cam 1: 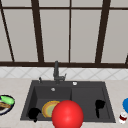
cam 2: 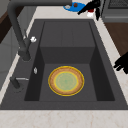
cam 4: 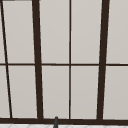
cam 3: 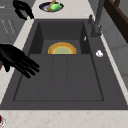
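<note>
— What do we see closest to us at the sink (cam 1: 27, 105)?

— A red ball (cam 1: 67, 114) at the front edge, partly covering the yellow plate (cam 1: 49, 108) that lies flat in the left basin.

— And our hands?

— Our left hand (cam 1: 33, 113) hovers at the basin's front left corner, fingers curled on nothing. Our right hand (cam 1: 99, 105) hangs over the right basin, fingers straight and loose, holding nothing.

— Farther back?

— The faucet (cam 1: 56, 72), then the window (cam 4: 70, 60).

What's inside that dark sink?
A yellow-rimmed plate with a greenish middle lies flat on the floor of the sink's deeper basin. In the front view a big red ball covers part of it. What lies under the plate cannot be seen.
</note>
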Motion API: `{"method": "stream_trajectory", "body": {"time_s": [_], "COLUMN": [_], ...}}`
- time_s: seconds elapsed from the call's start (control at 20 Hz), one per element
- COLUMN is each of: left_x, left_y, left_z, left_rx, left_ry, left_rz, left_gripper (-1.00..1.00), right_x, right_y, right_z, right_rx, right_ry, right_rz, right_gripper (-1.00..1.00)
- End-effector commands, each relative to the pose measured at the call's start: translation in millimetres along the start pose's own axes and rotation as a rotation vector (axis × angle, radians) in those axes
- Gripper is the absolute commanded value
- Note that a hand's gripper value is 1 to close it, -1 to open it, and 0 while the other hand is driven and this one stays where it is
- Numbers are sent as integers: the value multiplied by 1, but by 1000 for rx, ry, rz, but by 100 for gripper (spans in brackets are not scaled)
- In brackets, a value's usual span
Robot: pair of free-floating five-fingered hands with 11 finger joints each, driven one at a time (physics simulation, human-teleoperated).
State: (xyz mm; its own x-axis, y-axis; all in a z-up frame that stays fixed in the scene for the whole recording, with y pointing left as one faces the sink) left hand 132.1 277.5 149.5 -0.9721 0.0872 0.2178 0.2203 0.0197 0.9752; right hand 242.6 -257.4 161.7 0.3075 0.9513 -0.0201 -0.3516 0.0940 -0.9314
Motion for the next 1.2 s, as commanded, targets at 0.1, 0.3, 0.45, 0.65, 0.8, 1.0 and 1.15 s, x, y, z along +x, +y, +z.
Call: {"method": "stream_trajectory", "body": {"time_s": [0.1,0.3,0.45,0.65,0.8,1.0,1.15], "left_x": [0,0,0,0,0,0,0], "left_y": [0,0,0,0,0,0,0], "left_z": [0,0,0,0,0,0,0], "left_rx": [0,0,0,0,1,1,1], "left_ry": [0,0,0,0,0,0,1], "left_rz": [0,0,0,-1,-1,-1,-1], "left_gripper": [0,0,0,0,0,0,0], "right_x": [-22,-42,-58,-81,-100,-126,-145], "right_y": [-19,-36,-48,-54,-59,-62,-60], "right_z": [0,7,12,17,19,33,45], "right_rx": [28,72,81,74,91,111,123], "right_ry": [-21,-26,-32,-55,-59,-59,-59], "right_rz": [-42,-85,-99,-117,-117,-117,-118], "right_gripper": [-100,-100,-100,-100,-100,-100,-100]}}
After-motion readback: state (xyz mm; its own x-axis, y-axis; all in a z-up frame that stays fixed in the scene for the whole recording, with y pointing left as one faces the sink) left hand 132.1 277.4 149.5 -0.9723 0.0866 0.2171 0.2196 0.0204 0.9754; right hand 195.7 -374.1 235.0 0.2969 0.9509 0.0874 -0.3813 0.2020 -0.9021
